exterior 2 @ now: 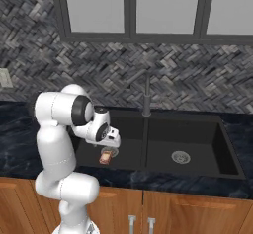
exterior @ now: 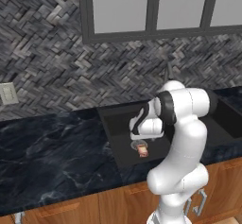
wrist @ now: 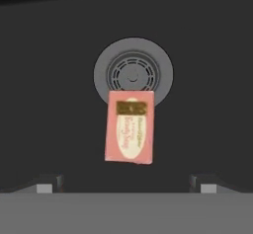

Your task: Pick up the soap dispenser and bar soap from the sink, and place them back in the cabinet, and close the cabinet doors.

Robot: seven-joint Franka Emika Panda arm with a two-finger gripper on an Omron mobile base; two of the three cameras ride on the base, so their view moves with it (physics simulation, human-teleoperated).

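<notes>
Bar soap (wrist: 129, 127) lies flat, overlapping the left basin's drain (wrist: 133, 74) in the sink (exterior 2: 197, 129); claw (wrist: 126, 182) hovers above, released wide. Pickup step: I'd lower straight down, then clench.

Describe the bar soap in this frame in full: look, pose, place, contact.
The bar soap is a small flat rectangular block, pinkish-red, with a pale oval label and a gold band near one end. It lies flat, face up, on the floor of the black sink's left basin, one end overlapping the round silver drain. Nothing grips it.
</notes>
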